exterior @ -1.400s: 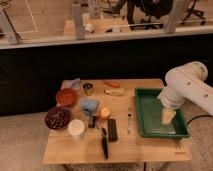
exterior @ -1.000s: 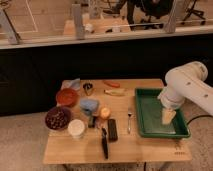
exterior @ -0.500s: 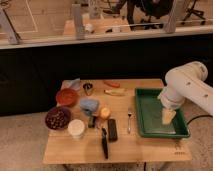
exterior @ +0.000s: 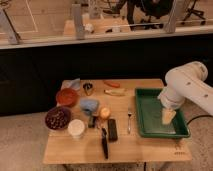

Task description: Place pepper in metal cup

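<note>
At the right end of the wooden counter [exterior: 150,148], my gripper [exterior: 168,116] hangs well above the green tray [exterior: 143,111], its jaws spread and pinching nothing, with my white arm [exterior: 186,86] curving in above it from the right. The pepper [exterior: 111,84], slim and red-orange, lies near the counter's back edge, well apart from me and across the counter to my left. Just in front of it lies a pale yellow, elongated piece [exterior: 115,92]. The metal cup [exterior: 88,88] stands upright a little to the left of the pepper, near it but not touching. A red bowl [exterior: 66,96] sits in front of the cup and to its left, with a dark bowl [exterior: 57,118] and a white cup [exterior: 76,128] closer to the front edge. A blue bundle [exterior: 89,105] and a round orange fruit [exterior: 104,112] occupy the middle of the counter, and a fork [exterior: 129,119] lies between them and the tray.
</note>
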### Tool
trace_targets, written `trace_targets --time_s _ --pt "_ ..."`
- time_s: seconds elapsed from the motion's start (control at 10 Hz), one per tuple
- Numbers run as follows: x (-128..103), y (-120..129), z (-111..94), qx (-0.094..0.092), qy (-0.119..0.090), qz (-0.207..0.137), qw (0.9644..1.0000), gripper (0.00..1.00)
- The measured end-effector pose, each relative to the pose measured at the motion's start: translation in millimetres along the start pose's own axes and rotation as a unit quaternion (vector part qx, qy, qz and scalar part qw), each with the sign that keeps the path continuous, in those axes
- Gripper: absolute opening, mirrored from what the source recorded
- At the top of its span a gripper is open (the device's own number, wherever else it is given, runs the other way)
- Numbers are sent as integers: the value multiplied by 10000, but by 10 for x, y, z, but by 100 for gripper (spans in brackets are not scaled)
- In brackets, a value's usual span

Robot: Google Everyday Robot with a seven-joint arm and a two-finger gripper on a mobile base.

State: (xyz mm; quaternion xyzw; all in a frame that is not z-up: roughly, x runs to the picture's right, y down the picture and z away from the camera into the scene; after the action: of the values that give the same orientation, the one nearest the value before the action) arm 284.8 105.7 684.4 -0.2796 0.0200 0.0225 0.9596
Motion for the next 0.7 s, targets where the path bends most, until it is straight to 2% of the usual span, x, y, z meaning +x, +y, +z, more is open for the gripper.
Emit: trace_targets --time_s 0.5,0.7 --pt "-2 -15 -5 23 -6 4 10000 80" --pt "-43 -187 -49 221 -119 32 9997 80"
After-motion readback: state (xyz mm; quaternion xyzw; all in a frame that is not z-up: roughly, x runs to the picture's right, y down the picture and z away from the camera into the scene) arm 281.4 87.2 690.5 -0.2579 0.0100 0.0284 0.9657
